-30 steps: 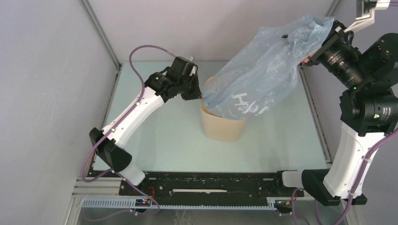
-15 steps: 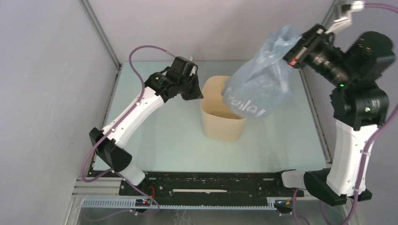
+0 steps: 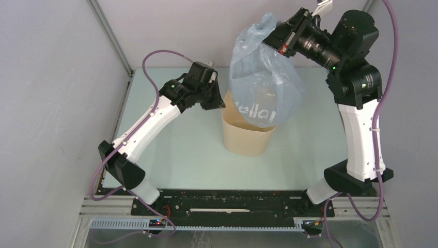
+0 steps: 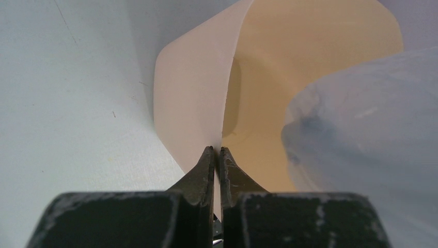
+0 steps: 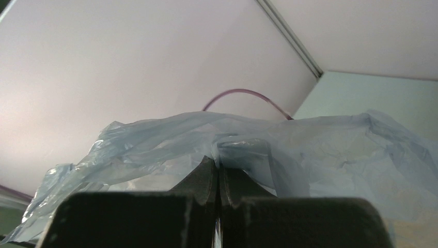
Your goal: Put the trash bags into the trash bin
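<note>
A thin pale-blue trash bag (image 3: 263, 82) hangs from my right gripper (image 3: 272, 37), which is shut on its upper edge high above the table. The bag's lower end, with white lettering, hangs over the mouth of the cream-beige trash bin (image 3: 247, 139) standing mid-table. My left gripper (image 3: 219, 106) is shut on the bin's left rim, one finger outside the wall and one inside. In the left wrist view that gripper (image 4: 217, 151) pinches the bin wall (image 4: 196, 98), and the bag (image 4: 361, 134) fills the right side. The right wrist view shows its gripper (image 5: 217, 160) clamped on crumpled bag film (image 5: 320, 150).
The pale green tabletop (image 3: 175, 150) is framed by aluminium posts (image 3: 111, 39) and grey walls. A black rail (image 3: 232, 204) carries both arm bases along the near edge. A purple cable (image 3: 155, 57) loops above the left arm.
The right arm has swung left and carried the bag from the right side to hang upright over the bin. The left arm has held still on the bin's rim.
</note>
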You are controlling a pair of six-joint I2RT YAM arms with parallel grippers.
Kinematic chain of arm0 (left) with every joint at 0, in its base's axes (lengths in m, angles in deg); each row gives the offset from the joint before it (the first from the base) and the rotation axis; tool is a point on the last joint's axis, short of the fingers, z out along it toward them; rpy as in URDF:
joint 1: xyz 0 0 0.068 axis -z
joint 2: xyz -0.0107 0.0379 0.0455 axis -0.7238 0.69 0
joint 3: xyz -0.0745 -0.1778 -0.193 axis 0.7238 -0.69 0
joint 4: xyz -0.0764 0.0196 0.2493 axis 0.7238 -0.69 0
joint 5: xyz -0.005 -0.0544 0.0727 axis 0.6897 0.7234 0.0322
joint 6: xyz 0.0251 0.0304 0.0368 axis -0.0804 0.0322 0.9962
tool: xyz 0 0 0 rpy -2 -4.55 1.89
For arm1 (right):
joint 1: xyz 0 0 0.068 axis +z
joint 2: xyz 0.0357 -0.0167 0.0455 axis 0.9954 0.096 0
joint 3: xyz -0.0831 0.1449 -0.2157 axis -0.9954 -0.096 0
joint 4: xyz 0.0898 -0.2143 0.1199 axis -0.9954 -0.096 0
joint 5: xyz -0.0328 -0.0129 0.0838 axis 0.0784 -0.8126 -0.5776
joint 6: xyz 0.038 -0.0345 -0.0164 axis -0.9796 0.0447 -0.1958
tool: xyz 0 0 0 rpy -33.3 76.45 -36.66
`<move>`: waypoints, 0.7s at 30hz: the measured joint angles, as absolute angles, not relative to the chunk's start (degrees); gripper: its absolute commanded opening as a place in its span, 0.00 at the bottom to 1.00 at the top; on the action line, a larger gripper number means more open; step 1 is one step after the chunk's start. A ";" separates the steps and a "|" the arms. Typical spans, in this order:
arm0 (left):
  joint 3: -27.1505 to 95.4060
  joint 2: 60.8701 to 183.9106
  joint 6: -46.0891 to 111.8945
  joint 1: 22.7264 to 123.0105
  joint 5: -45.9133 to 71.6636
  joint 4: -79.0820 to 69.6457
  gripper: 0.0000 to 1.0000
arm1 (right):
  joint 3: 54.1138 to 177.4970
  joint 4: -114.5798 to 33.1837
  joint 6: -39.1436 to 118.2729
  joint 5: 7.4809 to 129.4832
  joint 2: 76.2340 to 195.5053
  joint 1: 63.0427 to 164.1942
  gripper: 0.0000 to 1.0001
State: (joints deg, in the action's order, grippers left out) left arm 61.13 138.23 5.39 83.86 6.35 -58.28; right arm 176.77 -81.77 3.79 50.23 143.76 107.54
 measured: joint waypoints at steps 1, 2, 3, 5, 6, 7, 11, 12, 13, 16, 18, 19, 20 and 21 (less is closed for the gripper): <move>61.11 138.23 5.39 83.86 6.35 -58.26 0.07 | 177.73 -80.96 3.22 50.19 144.28 107.95 0.00; 61.11 138.23 5.39 83.86 6.33 -58.26 0.07 | 178.60 -79.98 2.44 50.10 144.74 108.35 0.00; 61.11 138.23 5.39 83.86 6.35 -58.26 0.08 | 178.78 -78.80 1.69 50.08 144.85 108.57 0.00; 61.11 138.20 5.41 83.86 6.35 -58.24 0.08 | 178.76 -77.05 0.36 49.95 144.85 108.63 0.00; 61.11 138.23 5.41 83.86 6.33 -58.24 0.08 | 178.51 -76.07 -0.27 49.93 144.81 108.63 0.00; 61.11 138.23 5.41 83.86 6.33 -58.22 0.09 | 177.90 -74.95 -0.60 49.99 144.63 108.61 0.00; 61.11 138.20 5.41 83.86 6.35 -58.09 0.09 | 171.24 -72.79 -1.15 50.85 142.36 108.02 0.00; 61.11 138.20 5.43 83.86 6.35 -58.07 0.09 | 168.33 -72.07 -1.15 51.11 141.29 107.67 0.00; 61.11 138.20 5.43 83.86 6.37 -58.04 0.09 | 165.14 -72.05 -1.10 51.61 140.11 107.23 0.00; 61.11 138.20 5.43 83.86 6.37 -58.02 0.09 | 158.97 -73.90 -0.32 53.49 137.73 105.57 0.00; 61.11 138.20 5.43 83.86 6.44 -57.98 0.10 | 158.06 -76.16 0.69 54.93 137.07 104.22 0.00; 61.11 138.20 5.46 83.86 6.53 -57.96 0.11 | 157.97 -77.20 1.34 55.70 136.65 103.43 0.00; 61.11 138.23 5.46 83.86 6.57 -57.96 0.14 | 157.95 -77.82 1.71 56.22 136.22 103.02 0.00; 61.11 138.23 5.48 83.86 6.61 -57.93 0.17 | 157.53 -78.17 2.22 56.64 135.47 102.60 0.00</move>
